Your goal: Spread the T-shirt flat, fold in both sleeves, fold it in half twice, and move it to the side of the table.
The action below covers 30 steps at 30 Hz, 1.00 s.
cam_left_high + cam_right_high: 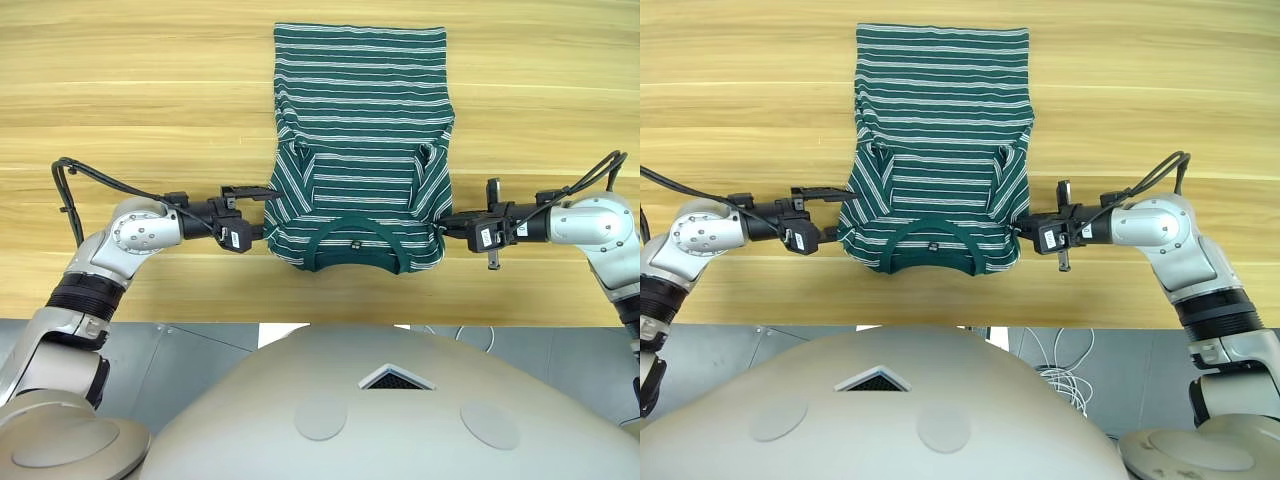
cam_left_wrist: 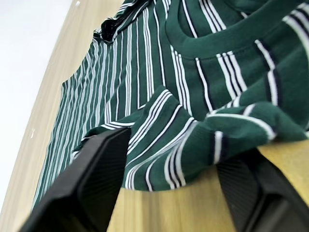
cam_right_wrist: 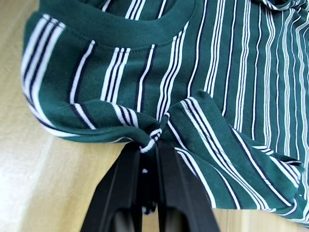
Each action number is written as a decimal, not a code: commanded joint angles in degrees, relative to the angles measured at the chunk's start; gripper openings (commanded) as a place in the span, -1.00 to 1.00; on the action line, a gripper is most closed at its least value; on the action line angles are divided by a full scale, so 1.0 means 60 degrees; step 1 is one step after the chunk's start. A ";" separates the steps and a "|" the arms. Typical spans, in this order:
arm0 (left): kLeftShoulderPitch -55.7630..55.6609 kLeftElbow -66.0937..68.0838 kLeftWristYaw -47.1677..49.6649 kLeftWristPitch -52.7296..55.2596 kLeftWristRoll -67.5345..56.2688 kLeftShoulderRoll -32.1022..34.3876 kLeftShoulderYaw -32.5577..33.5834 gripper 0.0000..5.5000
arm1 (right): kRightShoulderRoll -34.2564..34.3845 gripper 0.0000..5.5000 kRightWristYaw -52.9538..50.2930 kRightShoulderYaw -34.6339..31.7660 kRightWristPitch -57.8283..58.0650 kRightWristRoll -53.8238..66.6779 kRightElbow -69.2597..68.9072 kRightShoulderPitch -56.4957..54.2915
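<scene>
The right gripper (image 3: 148, 154), jaws pressed narrow, pinches a fold of the green striped T-shirt (image 1: 360, 110) at its right shoulder. The left gripper (image 2: 176, 164) gapes wide, the shirt's left shoulder edge lying between its fingers. The shirt rests on the wooden table (image 1: 120, 100), sleeves folded in, collar nearest the robot.

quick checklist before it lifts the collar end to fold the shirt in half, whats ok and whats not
1. Both sleeves folded in over the T-shirt: ok.
2. Pinch of the right gripper on its shoulder corner: ok, shut on cloth.
3. Pinch of the left gripper on its corner: not ok, fingers apart with cloth between them.
4. The far hem flat on the table: ok.
5. All layers caught in the right pinch: cannot tell.
</scene>
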 commanded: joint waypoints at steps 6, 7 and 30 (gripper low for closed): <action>0.0785 0.1063 -0.1322 0.0661 0.0619 0.0208 -0.1422 -0.56 | 0.0074 -0.93 -0.0099 0.0004 0.0275 -0.0116 -0.0253 0.0065; 0.0811 0.1080 -0.1314 0.0685 0.0560 0.0218 -0.1446 -0.66 | 0.0074 -0.93 -0.0086 0.0003 0.0285 -0.0087 -0.0272 0.0062; 0.2636 -0.3735 -0.3297 0.4203 -0.7544 0.0562 0.2204 -1.00 | -0.1911 -0.93 0.2696 -0.4036 0.1468 0.5188 -0.1973 0.2191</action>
